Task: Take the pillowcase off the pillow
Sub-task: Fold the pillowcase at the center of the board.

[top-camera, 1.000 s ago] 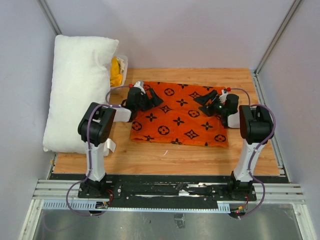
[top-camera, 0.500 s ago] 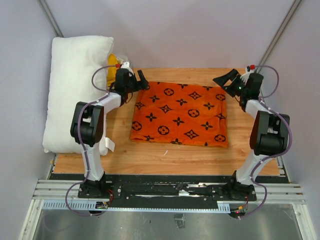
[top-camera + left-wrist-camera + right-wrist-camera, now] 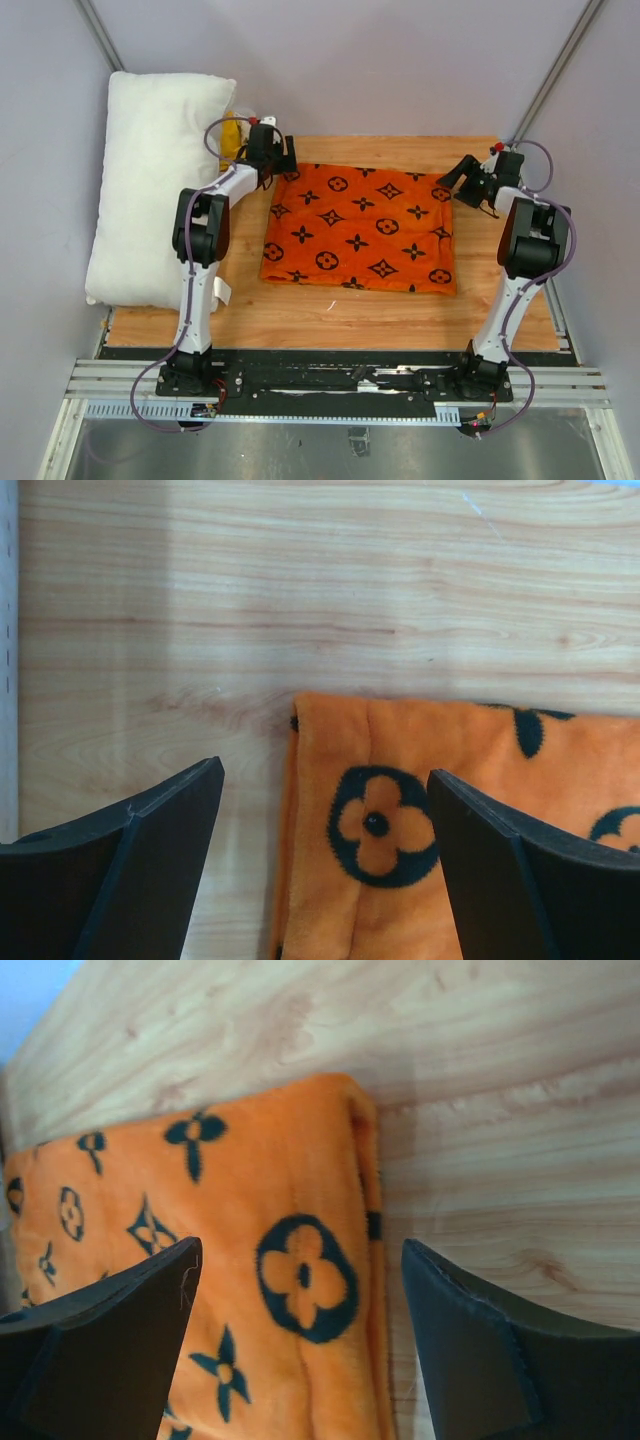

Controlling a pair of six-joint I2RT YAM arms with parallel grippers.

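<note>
The pillowcase (image 3: 358, 228) is laid flat on the wooden table (image 3: 330, 315), spread across its middle with the black flower and circle print facing up. No pillow is inside it. The pillow (image 3: 150, 180), plain white and bare, is stood on end at the left side of the scene, leaned against the left wall and overhanging the table's left edge. It is kept apart from the pillowcase by a strip of bare wood. A plain yellow cloth (image 3: 230, 135) is seen bunched at the far left, between the pillow's upper part and the left arm's wrist.

The left gripper (image 3: 278, 158) is held over the far left corner of the pillowcase. In the left wrist view its two dark fingers (image 3: 130, 880) are spread wide, with the orange corner and one flower motif framed between them and nothing pinched. Whether the fingertips are touching the fabric cannot be told.

The right gripper (image 3: 462, 172) is positioned at the far right corner of the pillowcase. Its fingers (image 3: 470, 1360) are likewise parted in the right wrist view, with the folded edge of the fabric and bare wood seen between them, and nothing is clamped.
</note>
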